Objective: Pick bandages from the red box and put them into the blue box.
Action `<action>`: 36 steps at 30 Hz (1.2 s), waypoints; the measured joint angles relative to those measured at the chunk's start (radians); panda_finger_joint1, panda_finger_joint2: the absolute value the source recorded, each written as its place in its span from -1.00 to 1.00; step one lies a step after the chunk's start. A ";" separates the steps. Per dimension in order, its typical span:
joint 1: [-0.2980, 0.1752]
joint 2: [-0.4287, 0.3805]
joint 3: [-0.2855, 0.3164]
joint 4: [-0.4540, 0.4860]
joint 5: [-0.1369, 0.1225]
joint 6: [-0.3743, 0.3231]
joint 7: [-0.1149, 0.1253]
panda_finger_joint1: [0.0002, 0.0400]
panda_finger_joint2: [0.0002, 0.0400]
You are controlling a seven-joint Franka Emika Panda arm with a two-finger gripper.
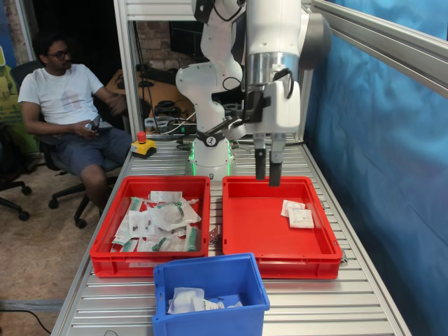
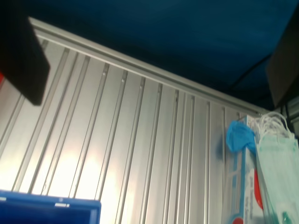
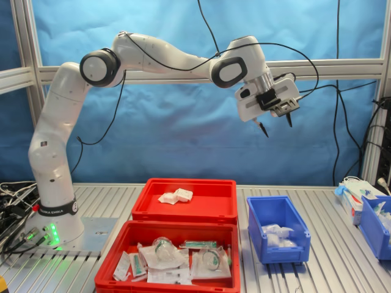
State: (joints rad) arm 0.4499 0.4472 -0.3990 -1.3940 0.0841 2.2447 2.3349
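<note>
Two white bandages (image 1: 297, 213) lie in the red box (image 1: 280, 262) on the first exterior view's right; they also show in the far red box (image 3: 208, 210) as bandages (image 3: 175, 196). The other red crate (image 1: 115, 262) holds several pouches and sachets. The blue box (image 1: 210, 280) (image 3: 278, 251) stands beside the crates with white sachets (image 1: 190, 301) inside. My gripper (image 1: 268, 171) (image 3: 276, 125) hangs open and empty, high above the table over the blue box's side. In the wrist view its dark fingers (image 2: 21, 51) frame bare table and a corner of the blue box (image 2: 46, 211).
A seated man (image 1: 66, 105) and a yellow emergency stop button (image 1: 143, 145) are at the first exterior view's left. At the second exterior view's right stand a second blue bin (image 3: 374, 221) and a box of masks (image 3: 354, 194). Blue glove (image 2: 238, 136) and masks (image 2: 278, 163) appear in the wrist view.
</note>
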 joint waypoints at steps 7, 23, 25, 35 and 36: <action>-0.069 -0.031 0.109 0.000 0.000 0.000 0.000 1.00 1.00; -0.225 -0.100 0.260 -0.001 0.000 -0.002 0.000 1.00 1.00; -0.241 -0.105 0.269 -0.003 0.000 -0.002 0.000 1.00 1.00; -0.311 -0.116 0.295 -0.030 0.000 -0.004 0.000 1.00 1.00; -0.319 -0.117 0.297 -0.039 0.000 -0.005 0.000 1.00 1.00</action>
State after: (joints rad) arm 0.1306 0.3305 -0.1024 -1.4333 0.0841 2.2397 2.3349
